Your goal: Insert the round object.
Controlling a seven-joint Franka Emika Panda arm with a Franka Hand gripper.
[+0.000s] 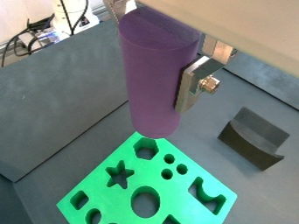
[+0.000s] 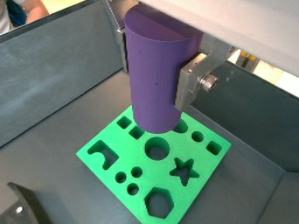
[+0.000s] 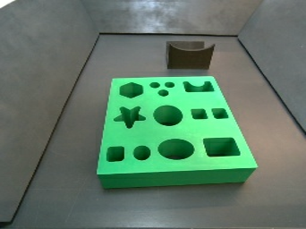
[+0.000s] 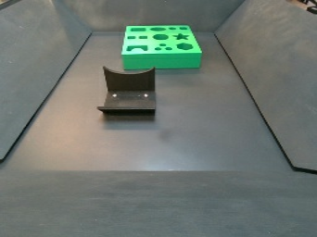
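Observation:
My gripper (image 1: 158,83) is shut on the round object (image 1: 149,74), a matte purple cylinder peg held upright; it shows in both wrist views (image 2: 156,74). One silver finger (image 1: 194,80) presses its side and the other finger shows in part at its left side. The peg's lower end hangs above the far edge of the green block (image 1: 146,188), apart from it. The green block (image 2: 158,166) has round, star, hexagon and square holes. Both side views show the block (image 3: 174,134) (image 4: 161,46), with all its holes empty, but not the gripper or the peg.
A dark grey block with a curved notch (image 3: 189,54) stands on the dark floor apart from the green block, also seen in a side view (image 4: 128,93) and a wrist view (image 1: 254,138). Sloped dark walls (image 3: 72,80) ring the floor.

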